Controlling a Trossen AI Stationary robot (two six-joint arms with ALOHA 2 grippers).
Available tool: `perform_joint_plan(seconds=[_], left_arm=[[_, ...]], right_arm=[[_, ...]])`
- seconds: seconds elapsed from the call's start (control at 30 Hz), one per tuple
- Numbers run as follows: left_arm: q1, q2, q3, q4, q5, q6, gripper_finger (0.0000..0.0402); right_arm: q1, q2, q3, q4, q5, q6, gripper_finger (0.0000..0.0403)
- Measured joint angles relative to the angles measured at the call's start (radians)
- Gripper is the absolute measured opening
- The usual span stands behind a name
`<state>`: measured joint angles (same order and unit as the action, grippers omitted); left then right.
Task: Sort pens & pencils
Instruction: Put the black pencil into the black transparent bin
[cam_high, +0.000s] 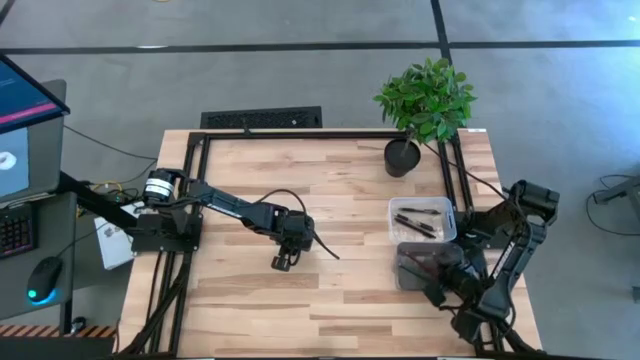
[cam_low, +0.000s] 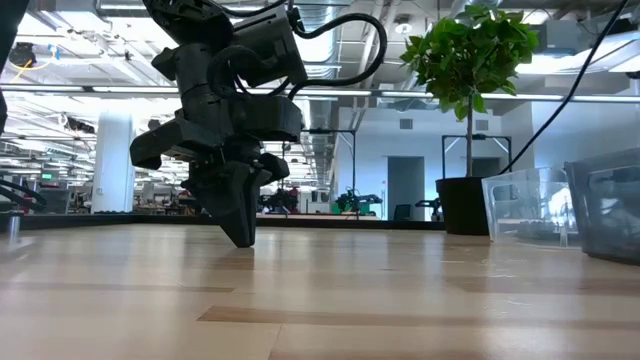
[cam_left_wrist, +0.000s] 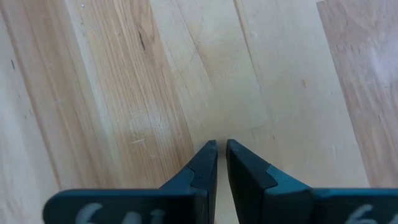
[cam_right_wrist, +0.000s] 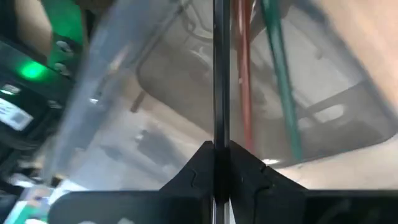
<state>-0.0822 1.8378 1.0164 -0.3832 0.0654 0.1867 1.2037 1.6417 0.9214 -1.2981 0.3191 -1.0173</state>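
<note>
My right gripper (cam_right_wrist: 219, 144) is at the table's right side, over the nearer clear bin (cam_high: 412, 272), shut on a thin black pen (cam_right_wrist: 217, 68). In that bin (cam_right_wrist: 106, 81) lie a reddish-brown stick (cam_right_wrist: 244, 74) and a green one (cam_right_wrist: 281, 87). The farther clear bin (cam_high: 446, 212) has a few dark pens (cam_high: 417, 222) on its bottom. My left gripper (cam_high: 283, 262) is at mid-table, shut on nothing, pointing steeply down with its tips (cam_left_wrist: 221, 146) just above bare wood. My right gripper pinches the black pen between its two fingers at a spot on its shaft (cam_right_wrist: 217, 134). The pen runs along the fingers and sticks out straight past their tips. It is lifted above the bin's bottom. The fingers slant down from above.
A potted plant (cam_high: 403, 157) stands at the far right, behind the bins. A black metal frame (cam_high: 300, 134) runs along the table's far and side edges. Bare wood lies around my left gripper (cam_low: 240, 235) and toward the near edge.
</note>
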Motion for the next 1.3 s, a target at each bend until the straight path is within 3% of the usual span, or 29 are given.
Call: perform_joint_plan(seconds=[0.33,0.47,0.7,1.07,1.17,1.3], left_arm=[[0.001,0.0,0.0,0.0,-0.001,-0.008,0.0029],[0.001,0.0,0.0,0.0,-0.001,-0.013,0.0029],[0.001,0.0,0.0,0.0,-0.001,-0.014,0.0029],[0.001,0.0,0.0,0.0,-0.001,-0.015,0.0029],[0.001,0.0,0.0,0.0,-0.002,-0.015,0.0029],[0.001,0.0,0.0,0.0,-0.002,-0.015,0.0029]], right_arm=[[-0.069,0.0,-0.011,0.094,-0.035,-0.079,0.0052],[-0.083,0.0,-0.011,0.111,-0.042,-0.194,0.0054],[-0.088,0.0,-0.011,0.115,-0.046,-0.203,0.0055],[-0.093,0.0,-0.011,0.124,-0.058,0.004,0.0057],[-0.094,0.0,-0.011,0.129,-0.057,0.104,0.0065],[-0.093,0.0,-0.011,0.13,-0.055,0.114,0.0086]])
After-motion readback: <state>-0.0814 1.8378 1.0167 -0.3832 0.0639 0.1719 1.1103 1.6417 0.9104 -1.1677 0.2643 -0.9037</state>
